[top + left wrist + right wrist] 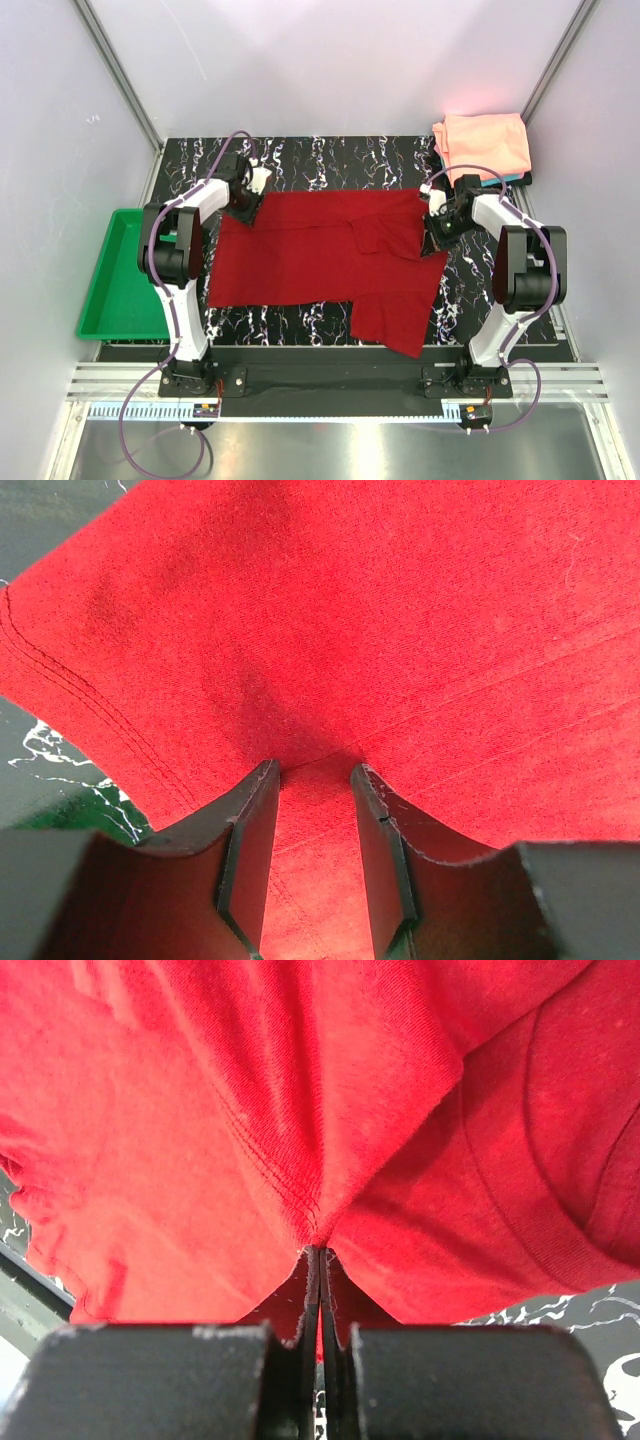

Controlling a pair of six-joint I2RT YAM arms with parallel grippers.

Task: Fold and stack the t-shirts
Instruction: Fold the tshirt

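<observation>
The dark red t-shirt (320,255) lies spread across the black marbled table, with a sleeve part folded over near its right side and a flap hanging toward the front edge. My left gripper (243,212) is at the shirt's far left corner. In the left wrist view its jaws (313,768) stand open, with the red cloth (400,610) under and between them. My right gripper (432,240) is at the shirt's right edge, shut on a pinched fold of the cloth (200,1110) in the right wrist view (320,1250). The folded salmon-pink t-shirt (483,145) lies at the back right on a sliver of teal cloth (515,180).
A green plastic tray (120,275) sits off the table's left edge. Grey walls enclose the table on three sides. Bare marbled table (330,160) shows behind the red shirt, and a strip of it shows in front.
</observation>
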